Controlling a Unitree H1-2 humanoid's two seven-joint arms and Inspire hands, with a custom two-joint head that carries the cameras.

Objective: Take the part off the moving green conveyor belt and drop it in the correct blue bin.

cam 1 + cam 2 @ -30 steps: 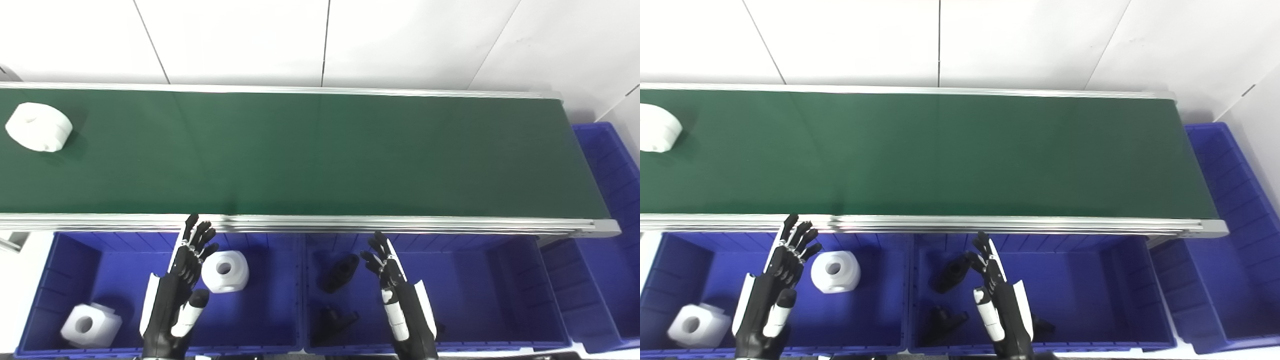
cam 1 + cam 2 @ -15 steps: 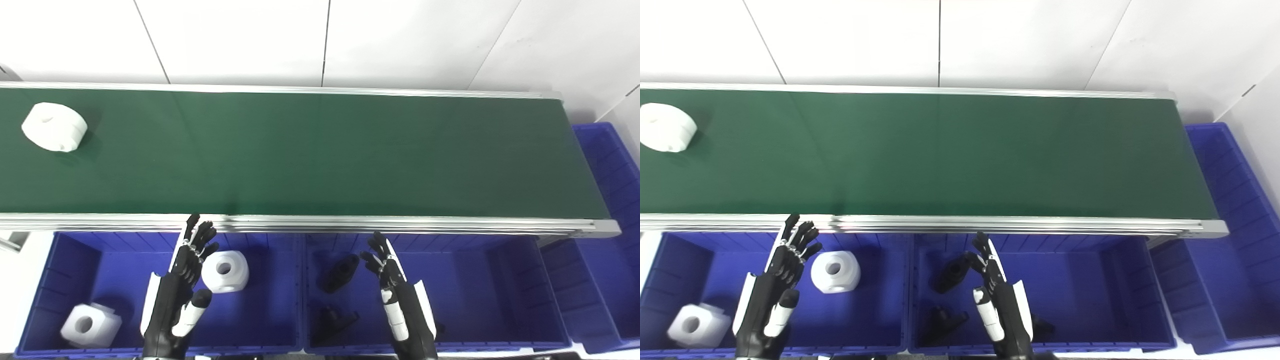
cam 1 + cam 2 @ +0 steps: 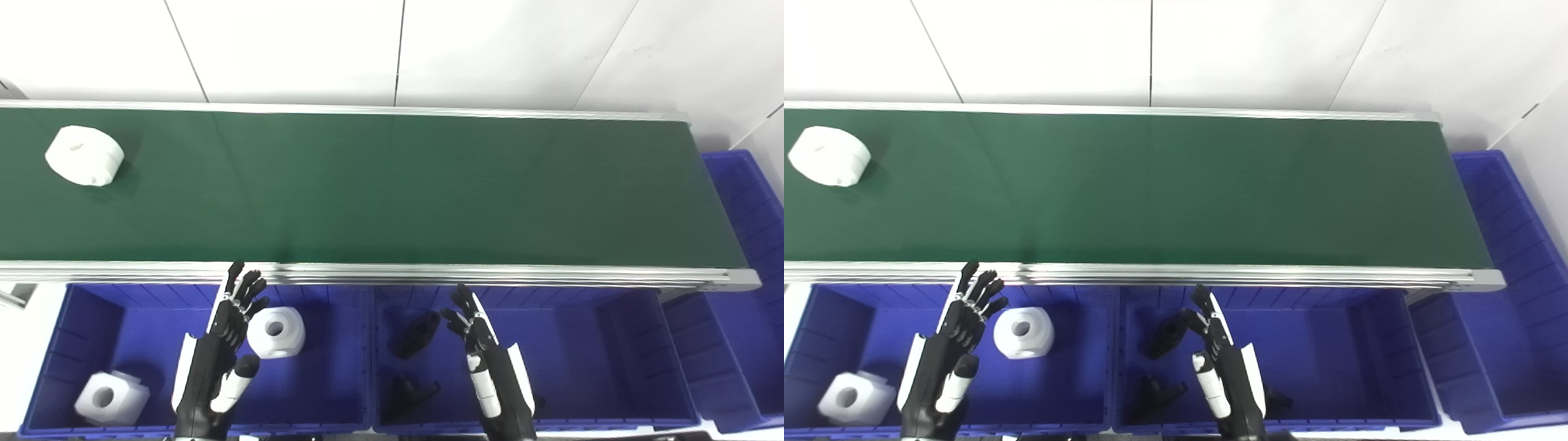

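Observation:
A white round part (image 3: pixel 84 163) with a notch lies on the green conveyor belt (image 3: pixel 392 190) at its far left. My left hand (image 3: pixel 223 343) hovers open above the left blue bin (image 3: pixel 147 306), fingers pointing toward the belt. That bin holds two white parts (image 3: pixel 275 332), (image 3: pixel 111 399). My right hand (image 3: pixel 484 355) hangs open over the middle blue bin (image 3: pixel 582 318), which holds black parts (image 3: pixel 418 334), (image 3: pixel 407 392). Both hands are empty and far from the part on the belt.
A third blue bin (image 3: pixel 750 245) stands past the belt's right end. The belt's silver front rail (image 3: pixel 429 274) runs just beyond both hands. A white tiled wall (image 3: pixel 392 49) rises behind the belt.
The white part has travelled to the right along the belt. Both hands stay where they were.

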